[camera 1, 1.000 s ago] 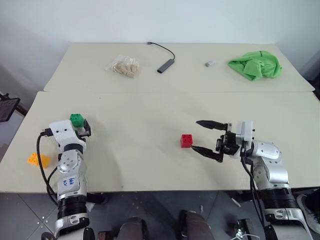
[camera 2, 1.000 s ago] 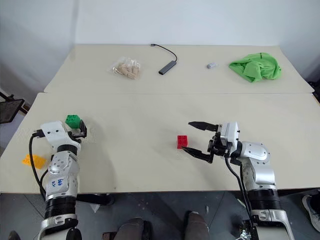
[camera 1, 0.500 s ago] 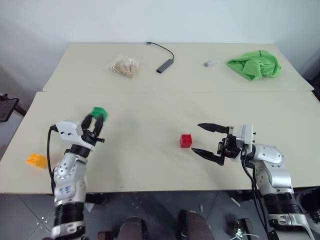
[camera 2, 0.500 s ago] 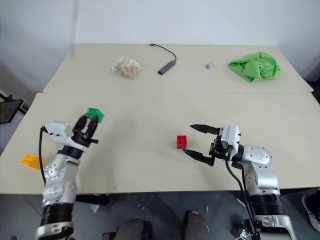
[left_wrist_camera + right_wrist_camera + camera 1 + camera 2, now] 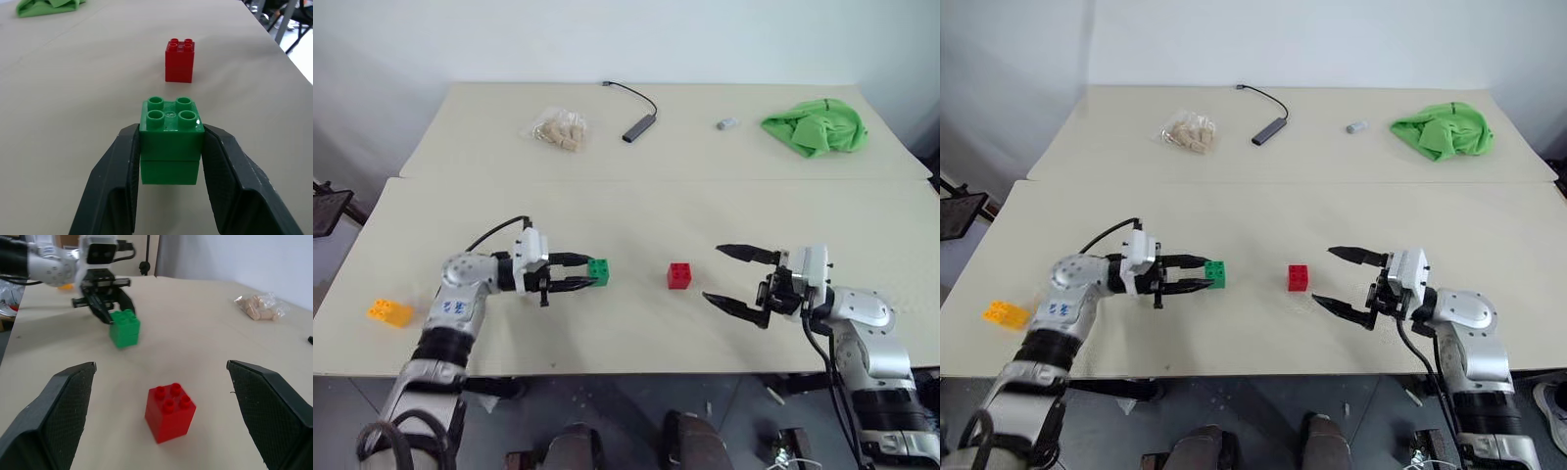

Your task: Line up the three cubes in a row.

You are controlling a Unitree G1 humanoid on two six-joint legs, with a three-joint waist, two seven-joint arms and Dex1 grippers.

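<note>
Green cube (image 5: 171, 142) upright, studs up, in left end effector (image 5: 170, 161).

Two beige tables, a near table (image 5: 636, 333) and a far table (image 5: 489, 147), stand pushed together, with a straight seam running across where their long edges meet. Behind the far table rises a plain white wall (image 5: 626, 39), evenly lit and without windows. Below the front edge of the near table lies a grey floor (image 5: 352, 411) with faint tile joints. At the robot's left, beside the near table's end, a dark piece of furniture on a thin frame (image 5: 328, 211) juts in. In the left wrist view, dark chair or stand legs (image 5: 288, 19) stand beyond the table's far corner. Light is soft and diffuse; shadows on the tabletops are faint.
</note>
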